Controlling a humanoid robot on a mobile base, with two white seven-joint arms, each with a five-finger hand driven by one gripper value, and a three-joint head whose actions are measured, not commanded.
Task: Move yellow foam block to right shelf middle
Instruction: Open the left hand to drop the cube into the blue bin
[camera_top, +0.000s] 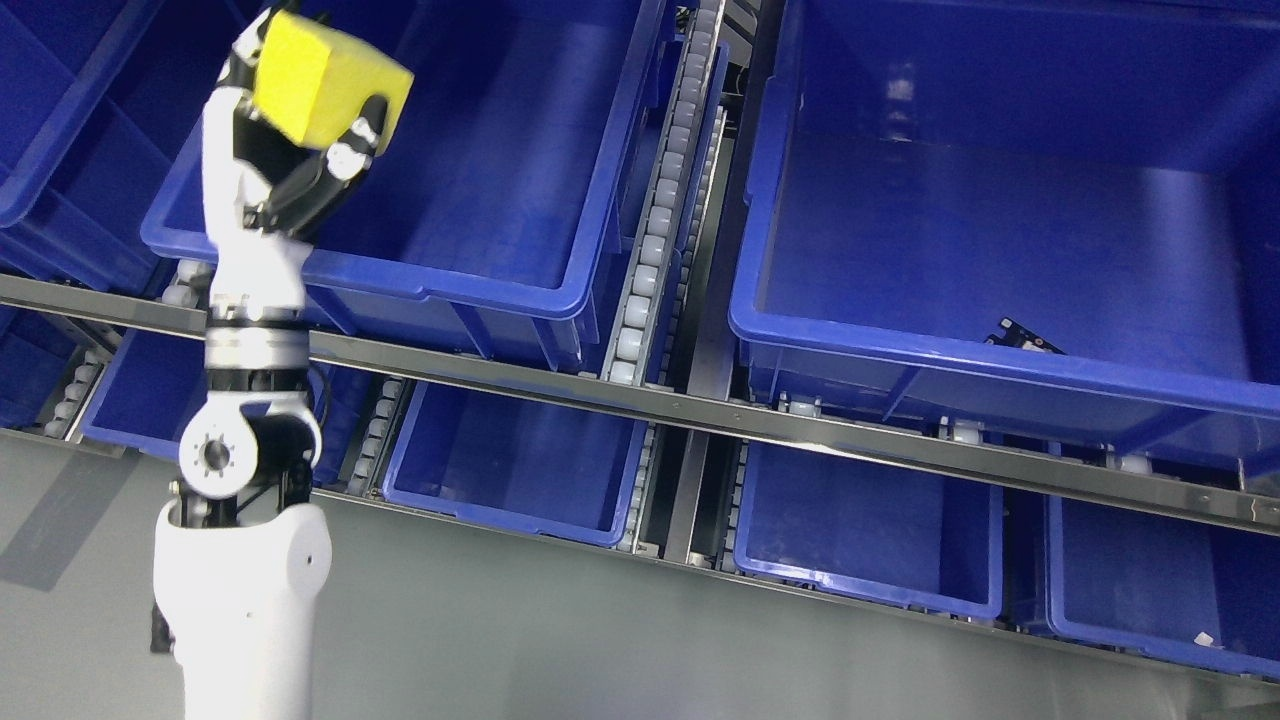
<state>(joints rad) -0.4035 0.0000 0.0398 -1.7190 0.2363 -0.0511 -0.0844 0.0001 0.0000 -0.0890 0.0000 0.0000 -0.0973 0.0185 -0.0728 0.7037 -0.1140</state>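
Yellow foam block (325, 85), partly behind fingers (350, 150)

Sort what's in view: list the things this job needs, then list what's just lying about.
Job:
- yellow foam block, held up in the left hand
- blue bin behind the block, apparently the target

Lying about:
- large blue bin on the right
- lower blue bins
- small dark item in the right bin
- roller track

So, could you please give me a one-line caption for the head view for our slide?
Left hand holds the yellow block above the left blue bin, facing shelves of blue bins.
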